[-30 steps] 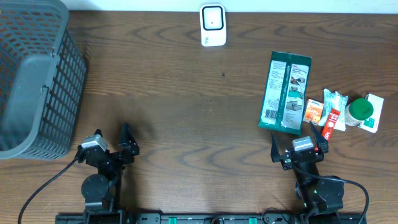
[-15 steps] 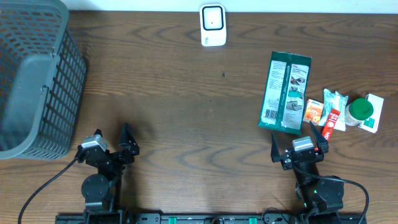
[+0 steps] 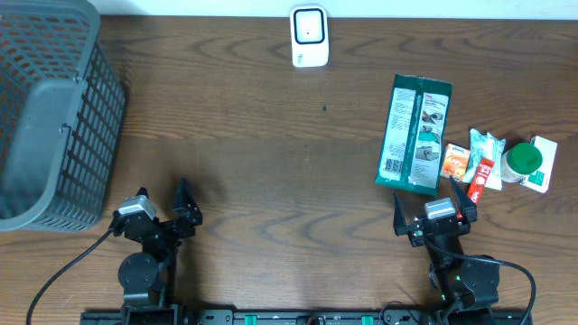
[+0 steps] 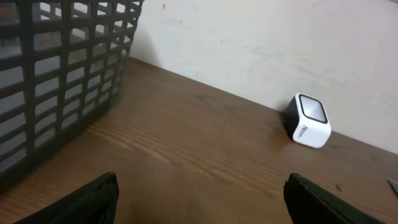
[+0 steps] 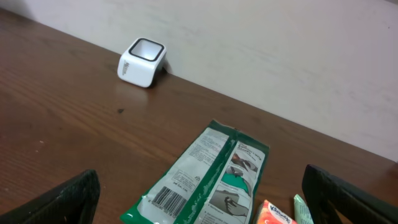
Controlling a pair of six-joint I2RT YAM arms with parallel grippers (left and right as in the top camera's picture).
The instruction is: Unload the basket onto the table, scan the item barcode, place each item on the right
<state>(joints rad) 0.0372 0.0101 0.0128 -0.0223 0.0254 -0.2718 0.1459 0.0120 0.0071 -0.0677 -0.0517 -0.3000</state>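
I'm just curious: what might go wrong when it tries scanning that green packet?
The green packet lies flat, so the open right claw may slip off it. The orange packet sits against its edge and could get knocked. Its barcode might end up turned away from the white scanner.

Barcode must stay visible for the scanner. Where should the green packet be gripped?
Probably pinch the green packet across its narrow width at mid-length, right hand coming from above: it lies flat, with the barcode face up at its near end.

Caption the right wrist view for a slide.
Open right gripper faces a green packet, barcode up, white scanner beyond.
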